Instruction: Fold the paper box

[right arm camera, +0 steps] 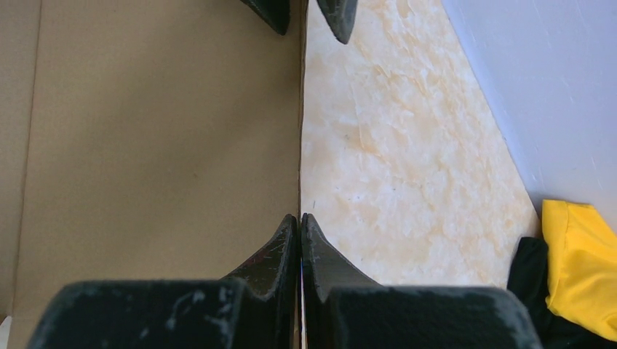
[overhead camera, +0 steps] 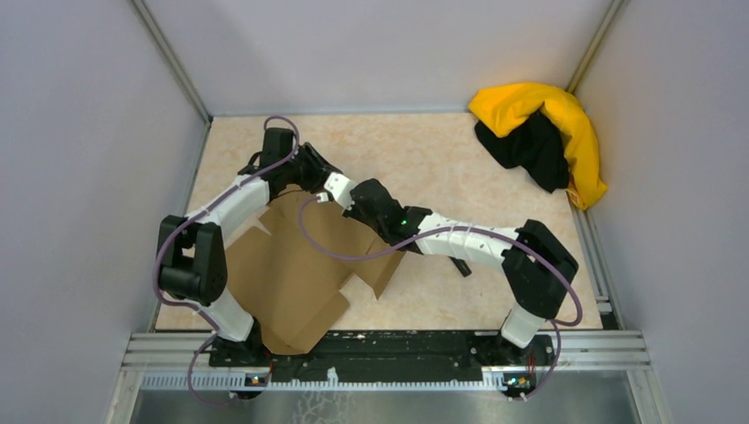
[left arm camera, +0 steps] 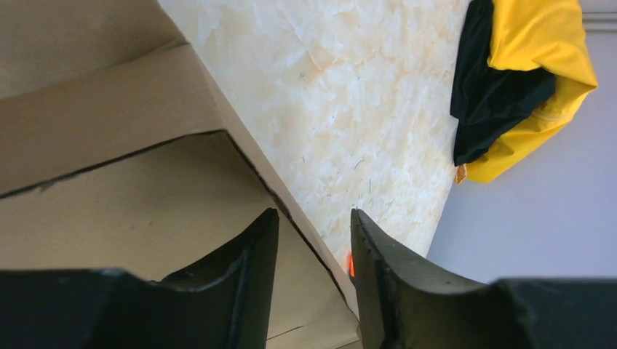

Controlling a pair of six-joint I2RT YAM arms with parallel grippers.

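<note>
The paper box (overhead camera: 291,265) is a brown die-cut cardboard sheet on the left half of the table, with its far panel raised. My right gripper (overhead camera: 340,196) is shut on the edge of that panel; in the right wrist view (right arm camera: 300,217) the cardboard (right arm camera: 160,131) runs straight into the closed jaws. My left gripper (overhead camera: 305,177) is open. In the left wrist view (left arm camera: 313,214) its fingers (left arm camera: 247,276) straddle the same edge of the cardboard (left arm camera: 131,203) without pinching it. Its fingertips (right arm camera: 273,14) also show further along the edge in the right wrist view.
A yellow-and-black cloth heap (overhead camera: 539,132) lies in the far right corner, also in the left wrist view (left arm camera: 524,80) and right wrist view (right arm camera: 575,269). Grey walls close three sides. A metal rail (overhead camera: 389,349) runs along the near edge.
</note>
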